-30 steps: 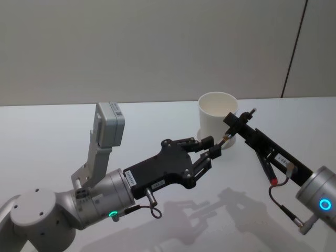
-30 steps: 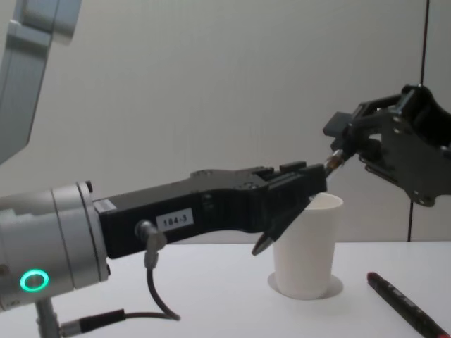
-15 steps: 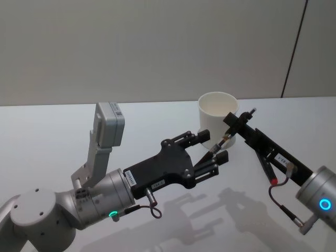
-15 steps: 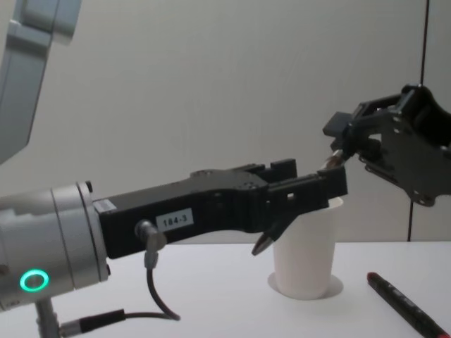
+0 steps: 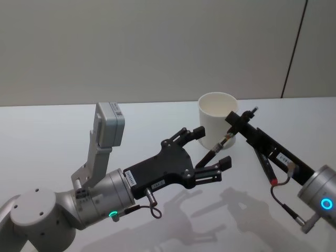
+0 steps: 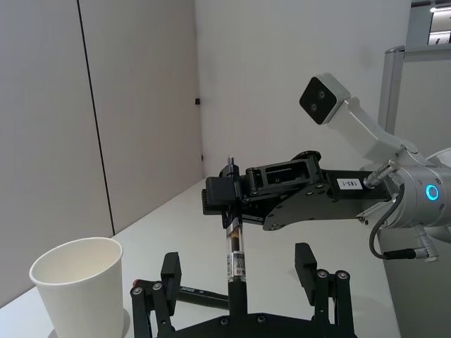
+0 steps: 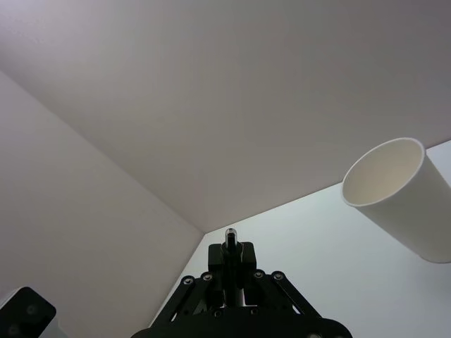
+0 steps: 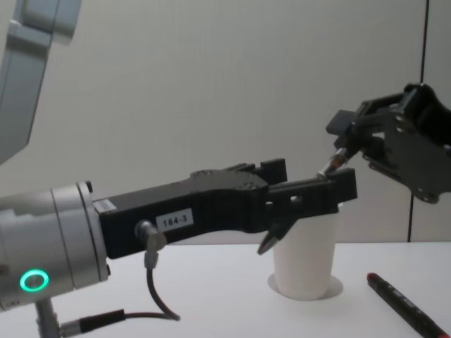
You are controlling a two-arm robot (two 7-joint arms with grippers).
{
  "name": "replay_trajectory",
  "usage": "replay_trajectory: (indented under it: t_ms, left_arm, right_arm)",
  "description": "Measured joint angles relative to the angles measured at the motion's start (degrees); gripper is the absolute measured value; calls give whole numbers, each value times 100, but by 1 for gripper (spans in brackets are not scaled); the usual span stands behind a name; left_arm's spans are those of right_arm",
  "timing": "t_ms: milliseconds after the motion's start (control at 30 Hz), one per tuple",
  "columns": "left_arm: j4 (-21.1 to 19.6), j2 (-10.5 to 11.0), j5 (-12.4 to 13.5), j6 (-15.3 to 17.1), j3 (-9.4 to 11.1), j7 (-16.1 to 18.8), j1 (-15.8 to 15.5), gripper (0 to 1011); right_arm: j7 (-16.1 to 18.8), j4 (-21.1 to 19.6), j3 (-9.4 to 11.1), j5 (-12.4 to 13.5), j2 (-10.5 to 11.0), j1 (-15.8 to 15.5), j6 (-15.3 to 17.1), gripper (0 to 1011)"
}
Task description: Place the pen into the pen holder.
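Observation:
The pen [image 5: 222, 142] hangs slanted in the air just in front of the pen holder [image 5: 215, 114], a white paper cup standing upright on the table. My right gripper [image 5: 239, 122] is shut on the pen's upper end. The left gripper [image 5: 211, 147] stands open around the pen's lower end, its fingers [image 5: 195, 130] apart from it on both sides. In the left wrist view the pen [image 6: 234, 248] rises between my spread fingers [image 6: 304, 256] into the right gripper [image 6: 232, 194], with the cup [image 6: 76, 283] off to one side. From the chest, the pen [image 8: 331, 163] sits above the cup [image 8: 306, 262].
A second dark pen with a red end [image 8: 405, 307] lies on the white table [image 5: 58, 126] under the right arm, close to the cup. A grey wall stands behind the table's far edge.
The left gripper, shut on the pen's lower end a second ago, has opened wide. The right gripper keeps hold of the pen, which has barely moved.

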Motion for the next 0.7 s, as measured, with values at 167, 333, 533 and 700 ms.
replay_trajectory:
  t_ms: [167,333,533,700]
  left_arm:
    - [0,0,0,0,0,0,0,1001]
    - [0,0,0,0,0,0,0,1001]
    - [0,0,0,0,0,0,0,1001]
    - [0,0,0,0,0,0,0,1001]
  right_arm:
    - [0,-17,19,-164,83,2,-92,137]
    - [-79,-56,74,-390,212,-19,-269,137]
    - [-206,-88,150,-669,360,-41,-493,137]
    - [-275,-84,216,-1014,476,-8,-696,137]
